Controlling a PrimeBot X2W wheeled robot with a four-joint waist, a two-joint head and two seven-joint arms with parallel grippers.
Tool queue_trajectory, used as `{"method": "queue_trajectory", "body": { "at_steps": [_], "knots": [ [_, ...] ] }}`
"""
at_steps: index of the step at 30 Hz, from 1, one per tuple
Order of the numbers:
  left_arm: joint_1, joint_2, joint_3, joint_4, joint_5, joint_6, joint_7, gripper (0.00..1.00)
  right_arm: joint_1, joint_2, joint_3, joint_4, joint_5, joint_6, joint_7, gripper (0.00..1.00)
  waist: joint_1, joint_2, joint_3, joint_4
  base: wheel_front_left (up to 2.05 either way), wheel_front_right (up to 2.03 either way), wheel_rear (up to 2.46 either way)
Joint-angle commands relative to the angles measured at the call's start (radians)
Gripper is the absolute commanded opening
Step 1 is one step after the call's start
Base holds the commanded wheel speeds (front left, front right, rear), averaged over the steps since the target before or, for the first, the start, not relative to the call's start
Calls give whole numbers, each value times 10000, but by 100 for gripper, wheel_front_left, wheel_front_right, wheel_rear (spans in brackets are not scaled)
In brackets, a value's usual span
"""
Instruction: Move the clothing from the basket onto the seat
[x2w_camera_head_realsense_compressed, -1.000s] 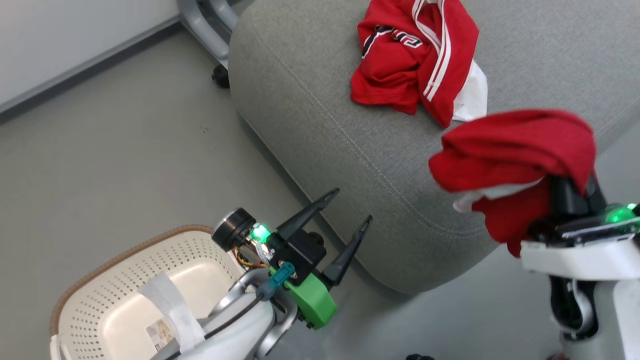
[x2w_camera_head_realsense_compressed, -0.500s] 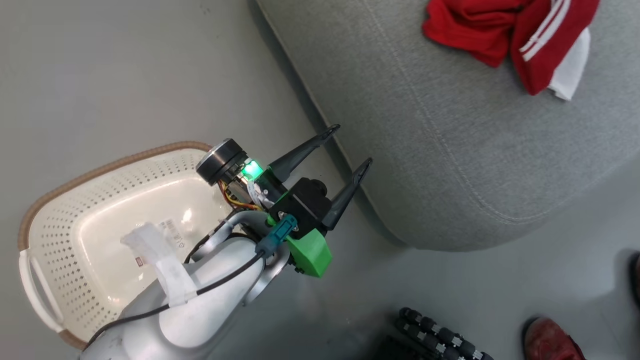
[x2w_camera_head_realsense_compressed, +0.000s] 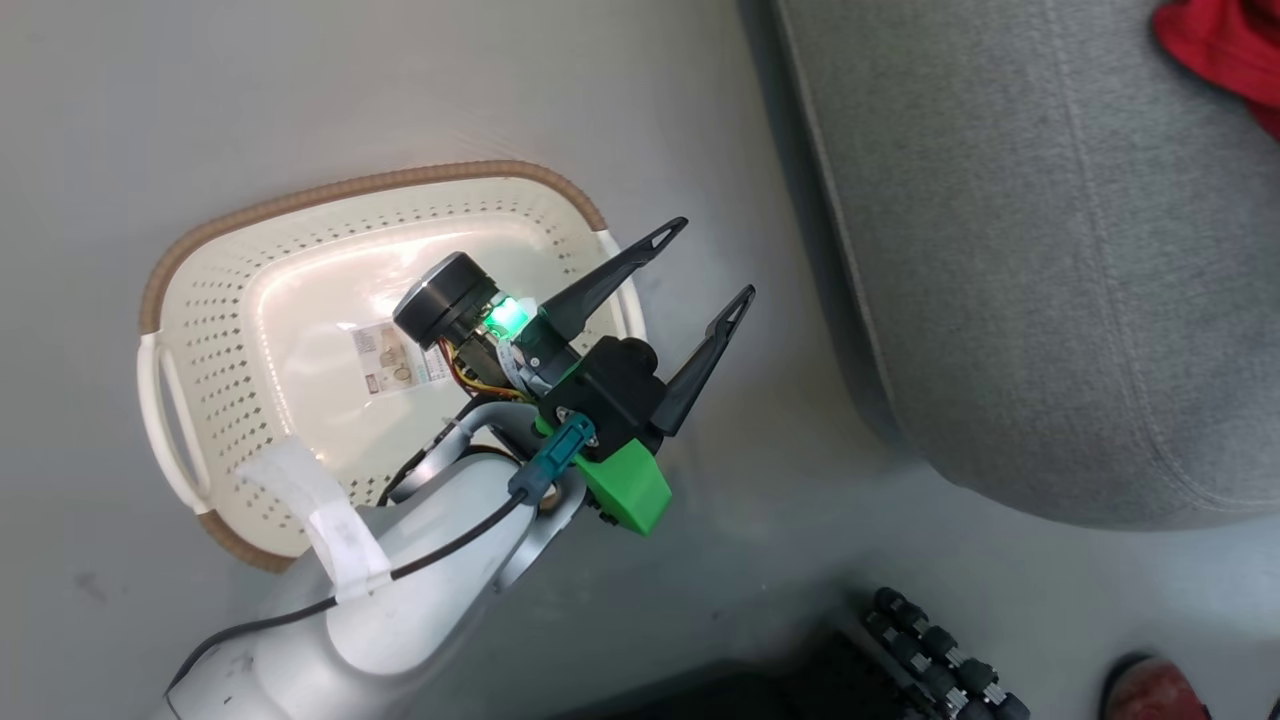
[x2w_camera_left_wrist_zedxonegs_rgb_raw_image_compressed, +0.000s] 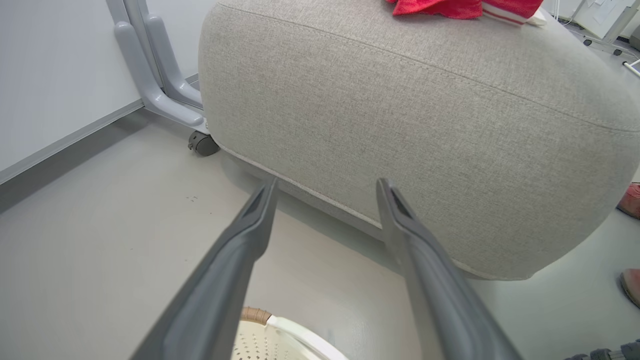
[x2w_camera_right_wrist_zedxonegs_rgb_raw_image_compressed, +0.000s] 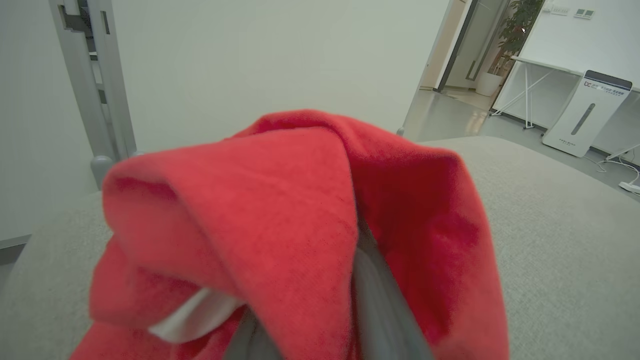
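The cream perforated plastic basket (x2w_camera_head_realsense_compressed: 200, 300) holds a label sticker (x2w_camera_head_realsense_compressed: 395, 360); left gripper (x2w_camera_head_realsense_compressed: 714, 257) gapes beside it; red garment (x2w_camera_right_wrist_zedxonegs_rgb_raw_image_compressed: 280, 200) shrouds right gripper (x2w_camera_right_wrist_zedxonegs_rgb_raw_image_compressed: 320, 305), grip unclear.

The basket (x2w_camera_head_realsense_compressed: 215, 300) is cream, dotted with perforations, its rim brown and woven-looking, its handles white. The seat (x2w_camera_head_realsense_compressed: 1050, 280) is light grey fabric. The garment (x2w_camera_right_wrist_zedxonegs_rgb_raw_image_compressed: 280, 200) is red with white lining; the jersey (x2w_camera_left_wrist_zedxonegs_rgb_raw_image_compressed: 450, 6) is red with white stripes. The floor (x2w_camera_head_realsense_compressed: 200, 100) is pale grey.
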Motion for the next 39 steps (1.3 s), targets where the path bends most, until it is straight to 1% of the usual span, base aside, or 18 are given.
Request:
{"method": "queue_trajectory", "body": {
  "at_steps": [1,5,6,8,10,12,15,18,21,22,25,28,33,34,39],
  "knots": [
    [-152,-94,53,48,-66,70,-115,100,374,180,-141,-53,-153,-11,-2,100,-2,-1,187,382,0,0,0],
    [174,-113,194,218,-309,212,-364,100,1793,1037,-122,-799,-396,-11,-2,100,-2,-1,-266,220,0,0,0],
    [303,-85,240,298,-402,271,-443,100,2258,1286,88,-1085,-377,-11,-2,100,-2,-1,-459,139,0,0,0],
    [515,-98,376,386,-567,359,-596,100,3098,1539,526,-1794,-404,-11,-3,100,-2,-1,-837,7,0,0,0],
    [772,-94,487,475,-818,358,-747,100,3944,1902,729,-2442,-177,-13,-2,100,-2,-1,-1258,-139,0,0,0],
    [1079,-83,521,517,-1062,175,-932,100,4762,2132,909,-2950,23,-13,-2,100,-2,-1,-1772,-246,0,0,0],
    [1661,-70,796,563,-1303,137,-1160,100,5735,2417,1135,-3538,269,-11,-3,100,-2,-1,-2648,-316,0,0,0],
    [2411,-163,1364,246,-1406,252,-1222,100,6668,2535,1936,-3974,654,-13,-2,100,-2,-1,-3611,-333,0,0,0],
    [3392,-333,1996,-59,-1483,106,-1213,100,7308,2549,2710,-4294,857,-11,-2,100,-2,-1,-4460,-221,0,0,0],
    [3678,-425,2287,-202,-1384,124,-1208,100,7503,2564,3017,-4377,852,-11,-2,100,-2,-1,-4728,-131,0,0,0],
    [4543,-779,3048,-419,-1167,-64,-1209,100,7975,2562,3633,-4438,786,-11,-2,100,-2,-1,-5496,240,0,0,0],
    [5459,-1229,3946,-554,-806,-224,-1209,100,8360,2564,4344,-4382,471,-11,-2,100,-2,-1,-6237,782,0,0,0],
    [6448,-1700,5069,-685,-287,-504,-1208,100,8757,2533,4810,-4258,26,-11,-2,100,-2,-1,-7014,1744,0,0,0],
    [6794,-1793,5458,-707,-132,-575,-1198,100,8918,2465,5000,-4217,-167,-11,-2,100,-2,-1,-7314,2108,0,0,0],
    [7532,-1940,6495,-743,270,-644,-1199,100,9155,2465,5181,-4179,-496,-13,-2,100,-2,-1,-7846,2734,0,0,0]
  ]
}}
